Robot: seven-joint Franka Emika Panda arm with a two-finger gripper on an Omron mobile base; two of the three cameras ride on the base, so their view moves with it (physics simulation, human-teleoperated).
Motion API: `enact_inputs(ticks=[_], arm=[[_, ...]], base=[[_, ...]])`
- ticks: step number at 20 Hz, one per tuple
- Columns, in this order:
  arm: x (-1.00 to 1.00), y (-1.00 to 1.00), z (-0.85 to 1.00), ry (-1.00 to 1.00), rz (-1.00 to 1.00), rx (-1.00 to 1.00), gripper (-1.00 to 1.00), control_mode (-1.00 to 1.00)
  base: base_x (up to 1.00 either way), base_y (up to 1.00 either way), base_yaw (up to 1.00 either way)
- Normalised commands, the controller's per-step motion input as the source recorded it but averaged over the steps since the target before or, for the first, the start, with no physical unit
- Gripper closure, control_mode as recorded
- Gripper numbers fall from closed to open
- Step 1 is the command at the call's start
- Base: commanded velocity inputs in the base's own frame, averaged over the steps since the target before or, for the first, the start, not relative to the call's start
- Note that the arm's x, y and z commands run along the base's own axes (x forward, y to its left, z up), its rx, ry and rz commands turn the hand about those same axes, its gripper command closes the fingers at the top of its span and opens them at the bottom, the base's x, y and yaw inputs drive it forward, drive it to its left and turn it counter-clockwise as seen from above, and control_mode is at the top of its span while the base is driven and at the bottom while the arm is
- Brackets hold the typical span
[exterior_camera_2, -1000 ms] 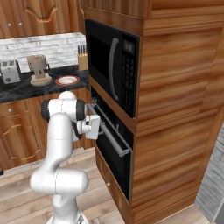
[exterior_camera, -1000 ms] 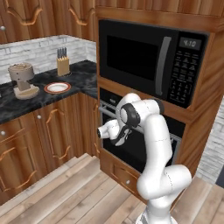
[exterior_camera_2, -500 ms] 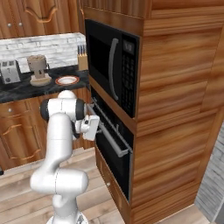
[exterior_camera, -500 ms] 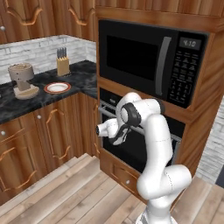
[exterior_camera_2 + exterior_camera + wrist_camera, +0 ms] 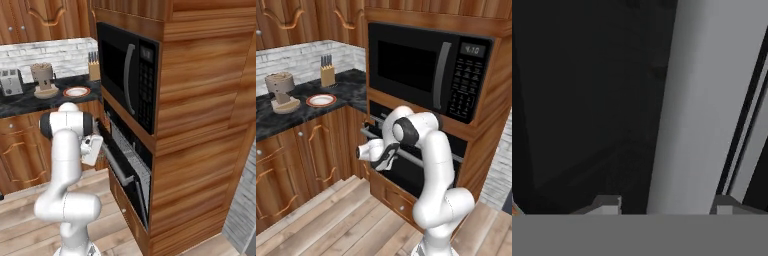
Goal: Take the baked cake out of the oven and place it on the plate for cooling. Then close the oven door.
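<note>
Tool [image 5: 667,205] straddles the oven door [image 5: 131,192] handle [image 5: 699,105], fingers spread either side; opening underway, pull down next.

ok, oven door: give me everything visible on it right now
The oven door is a wide black drop-down panel below the microwave, hinged at the bottom and cracked open a little at the top; the right base view shows the wire rack through the gap. A long silver bar handle runs across its upper edge. The gripper straddles that handle, which runs between the two fingertips in the hand view. Whether the pads actually press it I cannot tell.
</note>
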Motion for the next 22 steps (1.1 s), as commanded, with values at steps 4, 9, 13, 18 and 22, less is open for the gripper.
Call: enact_inputs(ticks=[4, 9, 13, 18, 22], arm=[[-0.68, 0.98, -1.00, 0.11, 0.03, 0.00, 1.00, -1.00], [-0.54, 0.78, -1.00, 0.13, 0.02, 0.00, -1.00, -1.00], [-0.49, 0.61, -0.94, 0.11, 0.01, 0.00, -1.00, -1.00], [-0.69, 0.44, -0.24, 0.01, 0.03, 0.01, -1.00, -1.00], [-0.65, 0.20, 0.69, -0.01, 0.02, 0.13, -1.00, -1.00]], base=[[0.00, 0.00, 0.00], [0.00, 0.00, 0.00], [0.00, 0.00, 0.00], [0.00, 0.00, 0.00], [0.00, 0.00, 0.00]])
